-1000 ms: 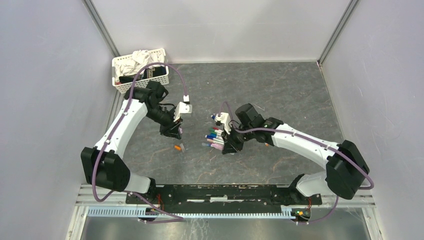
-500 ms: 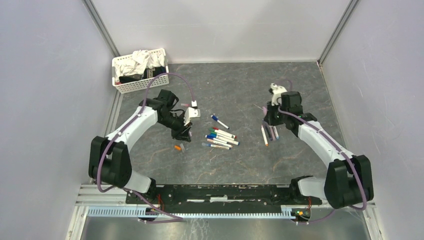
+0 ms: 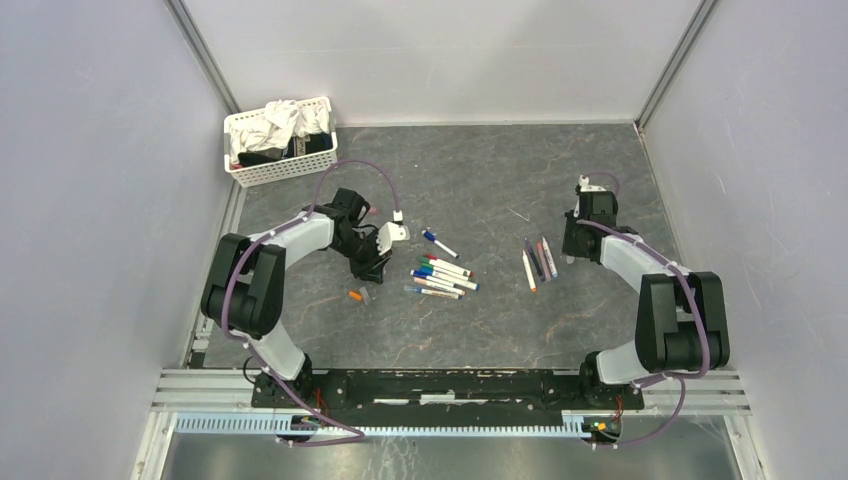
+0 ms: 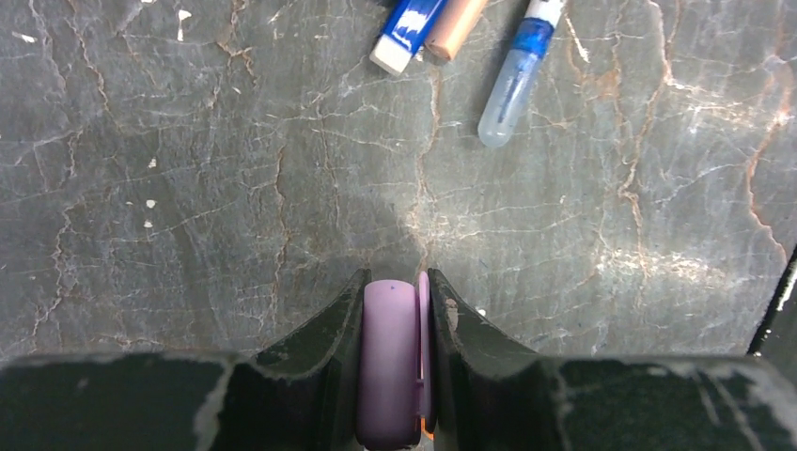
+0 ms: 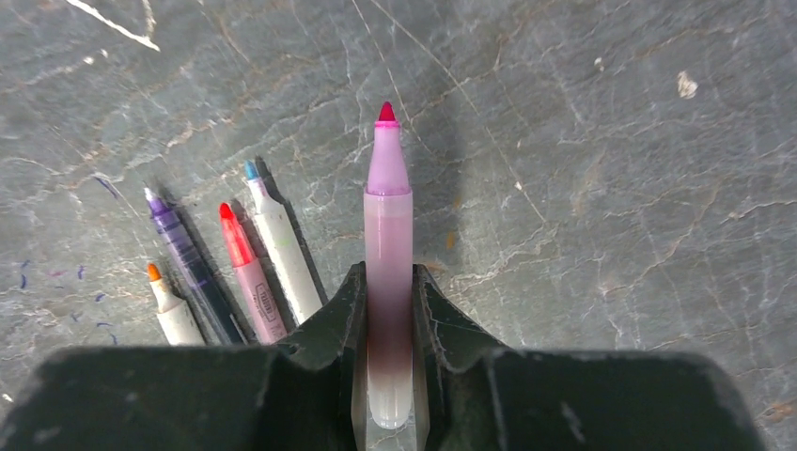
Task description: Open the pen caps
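Pink cap pinched in left fingers; right fingers grip pink pen; bare table beyond.

- We keep our left arm folded low; our left gripper clamps a pink cap;
- our right arm is folded low; our right gripper pinches a pink pen.

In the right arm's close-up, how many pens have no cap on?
5. A pink pen is clamped in the right gripper; four lie on the table left of it: orange-tipped, purple-tipped, red-tipped, blue-tipped.
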Controlling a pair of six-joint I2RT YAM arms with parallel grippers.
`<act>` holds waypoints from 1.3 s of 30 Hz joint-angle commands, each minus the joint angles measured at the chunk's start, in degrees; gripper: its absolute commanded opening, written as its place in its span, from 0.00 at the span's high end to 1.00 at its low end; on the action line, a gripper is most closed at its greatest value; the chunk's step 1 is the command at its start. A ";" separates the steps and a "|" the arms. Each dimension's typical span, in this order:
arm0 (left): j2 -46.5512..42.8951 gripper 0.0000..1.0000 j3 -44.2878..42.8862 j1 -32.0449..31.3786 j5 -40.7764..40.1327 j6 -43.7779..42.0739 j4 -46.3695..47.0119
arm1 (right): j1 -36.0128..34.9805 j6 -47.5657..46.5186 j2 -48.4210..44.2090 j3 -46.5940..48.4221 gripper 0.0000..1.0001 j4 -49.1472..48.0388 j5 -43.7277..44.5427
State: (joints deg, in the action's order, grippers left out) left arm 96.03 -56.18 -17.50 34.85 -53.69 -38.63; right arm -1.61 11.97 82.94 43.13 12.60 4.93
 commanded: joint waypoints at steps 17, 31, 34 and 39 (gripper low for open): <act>-1.39 0.62 -1.63 -0.35 -2.52 3.41 2.65 | 0.17 0.74 1.64 -0.21 0.56 0.50 5.94; -11.31 0.28 -14.06 -0.30 0.30 4.17 -8.18 | -7.26 -0.62 -6.72 4.22 0.53 0.88 3.85; -14.13 0.24 -18.85 -0.26 -0.87 6.28 -10.01 | -14.05 -2.84 -6.84 5.07 0.52 -2.25 -1.30; -20.30 0.00 -25.27 -0.18 -4.77 7.81 -11.86 | -23.33 -7.74 0.73 13.09 0.52 -2.48 -10.60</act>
State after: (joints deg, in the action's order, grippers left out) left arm 81.54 -75.96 -17.61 32.32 -49.08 -47.90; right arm -19.97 8.75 79.35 49.54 12.97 2.70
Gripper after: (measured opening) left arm 0.986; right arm 0.480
